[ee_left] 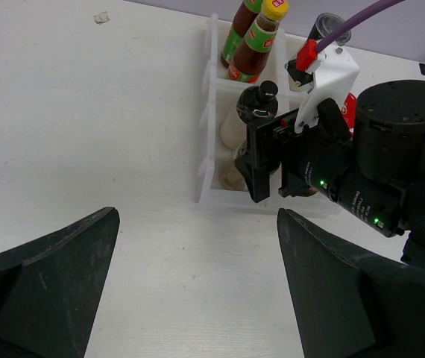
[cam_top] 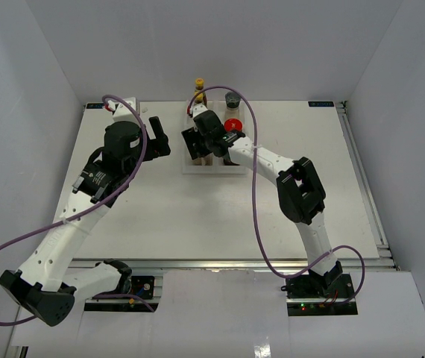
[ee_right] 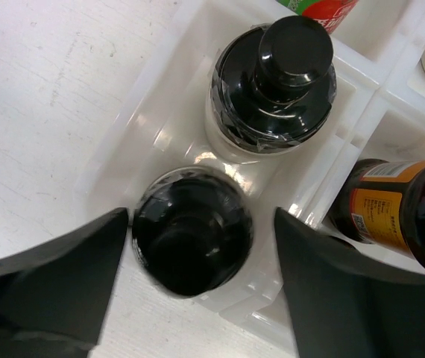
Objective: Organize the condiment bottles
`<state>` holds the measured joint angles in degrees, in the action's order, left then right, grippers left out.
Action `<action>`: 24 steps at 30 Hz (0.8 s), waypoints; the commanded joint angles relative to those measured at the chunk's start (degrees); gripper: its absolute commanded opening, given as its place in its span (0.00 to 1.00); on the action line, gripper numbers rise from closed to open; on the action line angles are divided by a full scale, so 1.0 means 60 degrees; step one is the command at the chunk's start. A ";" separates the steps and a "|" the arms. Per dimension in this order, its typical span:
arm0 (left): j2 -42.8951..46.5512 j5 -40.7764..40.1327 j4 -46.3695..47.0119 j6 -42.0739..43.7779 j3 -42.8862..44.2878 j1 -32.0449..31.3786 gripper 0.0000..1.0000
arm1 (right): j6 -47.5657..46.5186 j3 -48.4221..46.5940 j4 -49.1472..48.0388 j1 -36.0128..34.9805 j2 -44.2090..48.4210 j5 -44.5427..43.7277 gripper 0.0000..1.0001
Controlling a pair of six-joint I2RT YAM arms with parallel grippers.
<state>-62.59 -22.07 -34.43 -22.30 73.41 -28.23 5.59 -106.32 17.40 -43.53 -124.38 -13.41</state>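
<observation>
Your right tool [ee_right: 197, 227] hangs over the white divided tray [ee_right: 160, 97]. Its jaws are spread either side of the nearer black-capped shaker [ee_right: 191, 246], which stands in the compartment at the lower left of the right wrist view. The second black-capped shaker [ee_right: 276, 82] is just above it there. One finger sits almost on the shaker and the other shows a gap, so this tool is open, not gripping.

Watch that near-touching finger. If you pull away off-centre, it will likely drag the shaker over against its neighbour or the tray wall. The other finger hangs close to the divider and the amber jar [ee_right: 395, 216] next door. A clip there could shove the whole tray, which looks light. The purple cable [cam_top: 244, 112] arches over the back of the tray and may catch the tall bottles if you swing wide.

The left wrist view best shows you the two red sauce bottles [ee_left: 256, 45] upright in the tray's upper compartment, and the grey-lidded shaker [ee_left: 324, 28] beyond. The top view hides both black shakers under the right wrist. It does show your left tool [ee_left: 197, 220] to the left of the tray over the worktop [cam_top: 153, 201], jaws wide and empty.
</observation>
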 commanded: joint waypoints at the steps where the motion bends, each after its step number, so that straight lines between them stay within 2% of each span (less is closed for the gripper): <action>1: 0.0078 -0.0149 0.0079 0.0090 -0.0050 0.0070 0.98 | 0.0006 -0.0217 -0.0401 -0.0020 -0.0019 -0.0141 0.90; 9: 0.0102 0.0399 -0.0328 0.0160 0.0558 0.0062 0.98 | -0.0052 -0.0357 0.0394 -0.0026 0.0904 -0.0256 0.91; 14: -0.0092 0.0811 -0.0586 0.0370 0.1047 0.0063 0.98 | -0.0184 -0.0713 0.1241 -0.0026 0.2107 0.0151 0.95; 16: -0.0151 0.1030 -0.0597 0.0377 0.1088 0.0076 0.98 | -0.0214 -0.0600 0.1522 -0.0018 0.2693 0.0432 0.92; 21: -0.0323 0.2011 -0.0458 0.0310 0.0897 0.0064 0.98 | 0.0212 -0.0111 0.2525 0.0030 0.3631 -0.0635 0.90; 24: -0.0406 0.2442 -0.0300 0.0203 0.0741 0.0064 0.98 | 0.0997 0.0296 0.3154 0.0077 0.4200 -0.1819 0.90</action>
<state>-64.56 -13.24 -36.95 -20.82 78.17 -28.08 6.54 -106.44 29.75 -43.49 -102.99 -15.23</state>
